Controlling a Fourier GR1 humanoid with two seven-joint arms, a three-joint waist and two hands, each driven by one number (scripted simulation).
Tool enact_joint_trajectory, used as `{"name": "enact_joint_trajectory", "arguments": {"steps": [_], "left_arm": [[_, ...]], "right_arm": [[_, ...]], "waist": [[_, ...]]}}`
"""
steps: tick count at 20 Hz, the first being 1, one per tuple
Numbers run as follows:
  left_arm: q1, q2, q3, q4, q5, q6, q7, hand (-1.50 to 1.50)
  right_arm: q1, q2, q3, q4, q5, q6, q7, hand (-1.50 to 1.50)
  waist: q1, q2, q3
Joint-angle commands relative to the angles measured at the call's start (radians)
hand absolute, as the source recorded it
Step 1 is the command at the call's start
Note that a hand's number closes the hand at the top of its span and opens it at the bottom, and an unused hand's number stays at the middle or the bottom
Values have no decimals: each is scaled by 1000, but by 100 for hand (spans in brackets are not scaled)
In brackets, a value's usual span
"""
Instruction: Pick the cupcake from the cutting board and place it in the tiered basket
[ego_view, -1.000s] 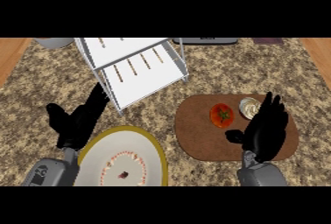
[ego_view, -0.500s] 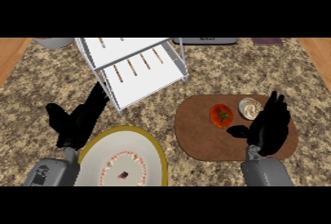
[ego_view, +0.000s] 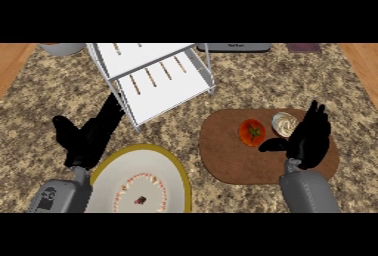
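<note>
Since a second ago the right hand (ego_view: 308, 137) has shifted a little over the board and now sits just beside the cupcake, fingers straight and slightly apart, thumb out toward the tomato, holding nothing. Beneath everything lies the speckled brown granite counter (ego_view: 258, 90), with wood flooring showing at either side. Largest upon it is the white wire tiered basket (ego_view: 151, 75) at the upper middle, tilted in this steep view, its slatted shelves bare. Next comes the round white plate with a yellow rim (ego_view: 140, 182) at the lower left, bearing a ring of small pink marks and a dark speck in the centre. To its right is the rounded brown wooden cutting board (ego_view: 236, 160), close to the basket (a little open counter lies between them). The left hand (ego_view: 87, 137) rests open between basket and plate, fingers straight and pointing up toward the basket's lower corner. On the board a red tomato with a green stem (ego_view: 252, 132) stands just left of the cupcake (ego_view: 282, 123), which is small, pale and cream-topped, partly hidden by the right hand's fingers.
</note>
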Motion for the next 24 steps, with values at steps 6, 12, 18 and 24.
{"name": "enact_joint_trajectory", "arguments": {"steps": [6,12,18,24], "left_arm": [[-9,-17,-5,-65,0,-4,81,0],[-4,-48,-15,-11,-55,8,35,0],[-21,-44,-29,-6,-34,-28,23,0],[25,-52,-26,-48,-40,0,44,0]], "right_arm": [[-65,-33,13,196,-36,-74,-178,150],[-108,-50,-24,267,-54,-134,-221,150],[-119,-69,272,241,-106,364,-501,150],[-176,-90,239,107,-255,574,-616,150]], "waist": [[7,13,8],[4,14,8],[60,32,6],[8,8,7]]}}
